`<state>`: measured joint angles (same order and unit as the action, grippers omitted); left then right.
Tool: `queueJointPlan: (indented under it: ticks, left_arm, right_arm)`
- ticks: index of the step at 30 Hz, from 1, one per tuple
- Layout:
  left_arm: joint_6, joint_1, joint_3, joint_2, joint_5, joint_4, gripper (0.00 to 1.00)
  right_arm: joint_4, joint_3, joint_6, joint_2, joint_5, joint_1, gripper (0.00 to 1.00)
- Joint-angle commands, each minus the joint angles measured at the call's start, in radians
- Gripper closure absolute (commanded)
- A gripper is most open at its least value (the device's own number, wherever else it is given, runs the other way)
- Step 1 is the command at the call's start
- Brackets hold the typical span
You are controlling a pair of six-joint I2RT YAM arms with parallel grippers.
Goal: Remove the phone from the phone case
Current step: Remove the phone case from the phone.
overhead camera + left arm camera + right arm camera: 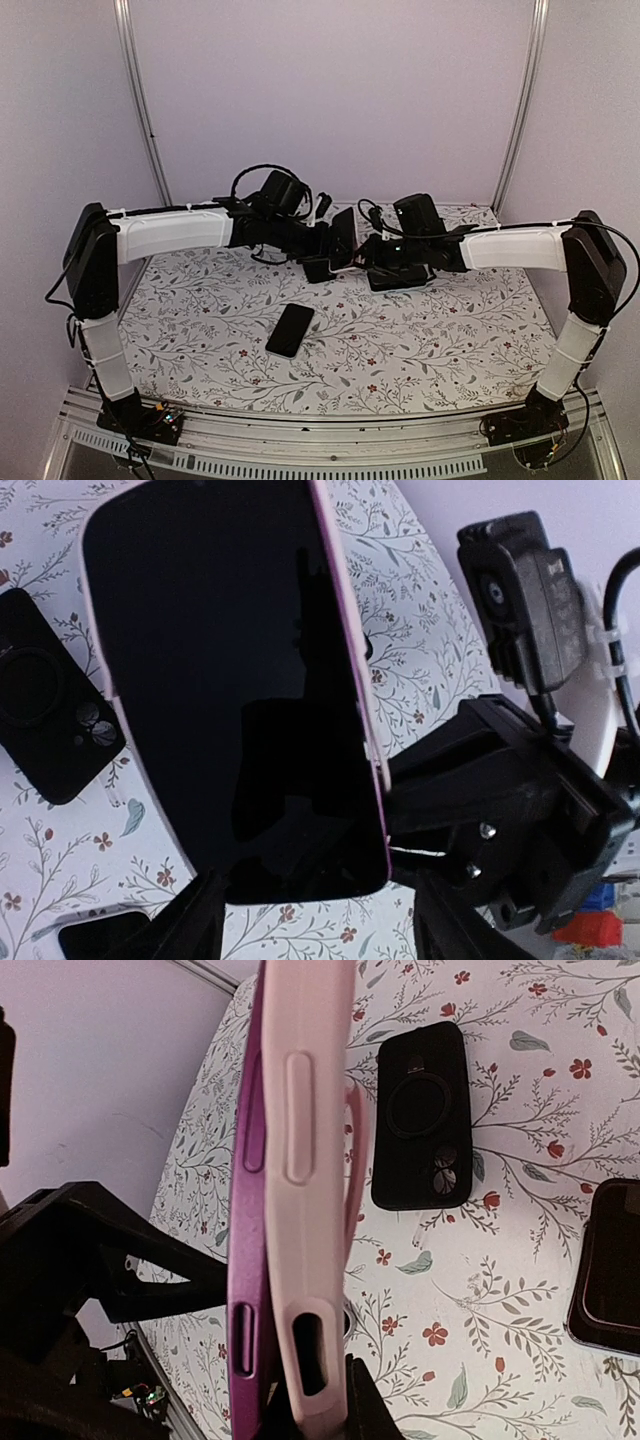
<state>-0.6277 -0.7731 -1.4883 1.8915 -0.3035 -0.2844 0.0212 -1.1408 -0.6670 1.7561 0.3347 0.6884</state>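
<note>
Left wrist view: the phone [230, 680] fills most of the frame, dark screen toward the cam, w/ the pink case [345, 670] showing as a thin rim along its right edge. Both are up in the air, above and to the right of the black case [50, 720], which lies flat on the tabletop [420, 610]. On the side away from the black case, the right hand [400, 815] is clamped tight on the phone's lower right edge. Below the phone's bottom end, the left hand [320, 925] has its fingers [195, 920] spread wide, w/ the phone's bottom corner between them. Can't tell if either finger touches it.

Right wrist view: same phone edge-on and upright. Its purple side sits against the pink case wall, which has button bumps and cutouts, so the phone is not out of the pink case. Beyond it the black case lies on the tabletop. A second phone [610, 1270] lies flat near the black case, not touching it.

Top view: both arms meet mid-air right by the black case. The second phone is closer to the arm bases than the black case is.
</note>
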Motion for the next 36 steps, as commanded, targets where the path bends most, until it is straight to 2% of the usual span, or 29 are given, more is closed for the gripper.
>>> queueJointPlan:
  ticks: [1, 12, 15, 20, 23, 27, 36]
  left_arm:
    - [0.052, -0.036, -0.066, 0.029, 0.111, -0.102, 0.34]
    - [0.053, -0.056, -0.193, 0.115, 0.325, -0.269, 0.36]
    - [0.047, -0.057, -0.196, 0.134, 0.323, -0.268, 0.36]
    - [0.015, -0.056, -0.210, 0.160, 0.286, -0.254, 0.34]
    - [-0.003, -0.053, -0.224, 0.185, 0.299, -0.262, 0.37]
    - [-0.020, -0.044, -0.206, 0.203, 0.340, -0.261, 0.42]
    - [-0.040, -0.033, -0.177, 0.237, 0.363, -0.243, 0.65]
  right_arm:
    - [-0.048, -0.094, 0.059, 0.021, -0.099, 0.042, 1.00]
    - [-0.109, -0.150, 0.101, 0.011, -0.206, 0.093, 1.00]
    - [-0.123, -0.163, 0.113, -0.001, -0.245, 0.113, 1.00]
    - [-0.190, -0.226, 0.166, 0.013, -0.391, 0.176, 1.00]
    - [-0.196, -0.233, 0.172, 0.018, -0.425, 0.192, 1.00]
    - [-0.211, -0.234, 0.182, 0.005, -0.472, 0.206, 1.00]
    - [-0.231, -0.246, 0.207, -0.004, -0.512, 0.232, 1.00]
